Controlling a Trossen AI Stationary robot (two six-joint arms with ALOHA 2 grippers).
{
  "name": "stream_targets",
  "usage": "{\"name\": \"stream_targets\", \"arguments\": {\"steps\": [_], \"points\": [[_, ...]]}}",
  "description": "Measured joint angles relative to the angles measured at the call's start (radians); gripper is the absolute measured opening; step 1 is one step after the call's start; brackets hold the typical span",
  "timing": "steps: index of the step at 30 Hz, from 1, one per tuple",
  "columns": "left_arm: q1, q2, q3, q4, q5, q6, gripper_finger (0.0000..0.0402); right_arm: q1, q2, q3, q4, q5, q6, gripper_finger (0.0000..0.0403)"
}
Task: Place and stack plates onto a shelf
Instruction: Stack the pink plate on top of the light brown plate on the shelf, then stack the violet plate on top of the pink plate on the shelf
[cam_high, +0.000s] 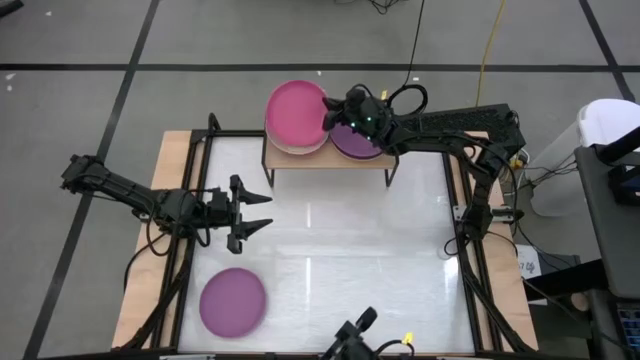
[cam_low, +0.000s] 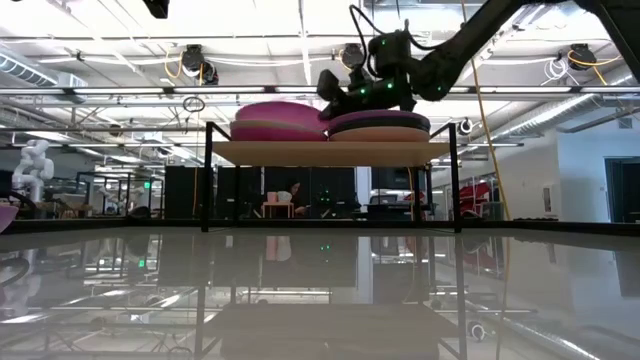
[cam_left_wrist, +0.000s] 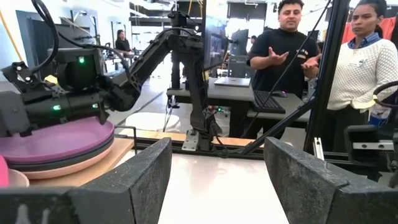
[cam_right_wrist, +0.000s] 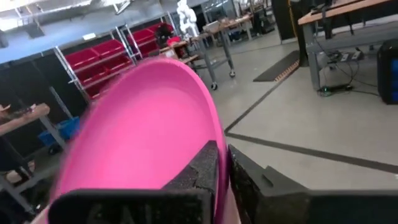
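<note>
- Small light-wood shelf on thin black legs at twelve o'clock on the white table top, carrying two stacks of round matte plates.
- Magenta pink plate tops the stack toward nine o'clock, overhanging the shelf's far edge; purple plate tops the other.
- Right gripper pinched almost shut on the magenta plate's rim.
- Third purple plate alone near seven o'clock.
- Left gripper spread wide, empty, at nine o'clock; open table between.
- No legible writing.
- Two people beyond the table.
</note>
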Motion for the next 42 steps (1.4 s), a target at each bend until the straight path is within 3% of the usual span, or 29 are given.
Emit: {"name": "stream_targets", "arguments": {"steps": [6,10,13,15,19,21,25,30,36,42], "points": [[-0.001,0.000,0.000,0.000,0.000,-0.001,0.0259,-0.004,-0.003,0.000,0.022,-0.016,-0.002,0.0069],[-0.001,0.000,0.000,-0.001,0.000,-0.003,0.0259,-0.001,-0.023,0.000,0.021,-0.105,-0.004,0.0113],[-0.001,0.000,0.000,-0.026,0.005,-0.022,0.0259,0.007,-0.064,0.000,-0.004,-0.224,-0.004,0.0143],[-0.002,0.000,0.000,-0.082,0.015,-0.039,0.0259,0.013,-0.111,0.000,-0.005,-0.360,-0.003,0.0157],[-0.026,0.016,0.032,-0.334,0.022,-0.111,0.0259,0.055,-0.241,0.000,-0.054,-0.592,-0.037,0.0165],[-0.055,0.048,0.060,-0.482,0.023,-0.132,0.0259,0.099,-0.311,-0.009,-0.126,-0.633,-0.113,0.0164],[-0.109,0.154,0.116,-0.687,0.089,-0.160,0.0259,0.204,-0.456,-0.048,-0.255,-0.617,-0.266,0.0157],[-0.133,0.303,0.140,-0.759,0.274,-0.246,0.0259,0.342,-0.624,-0.134,-0.343,-0.526,-0.369,0.0156],[-0.133,0.429,0.140,-0.859,0.410,-0.319,0.0259,0.496,-0.796,-0.308,-0.349,-0.413,-0.394,0.0155],[-0.155,0.516,0.140,-0.890,0.467,-0.260,0.0259,0.623,-0.951,-0.510,-0.342,-0.263,-0.399,0.0155]]}}
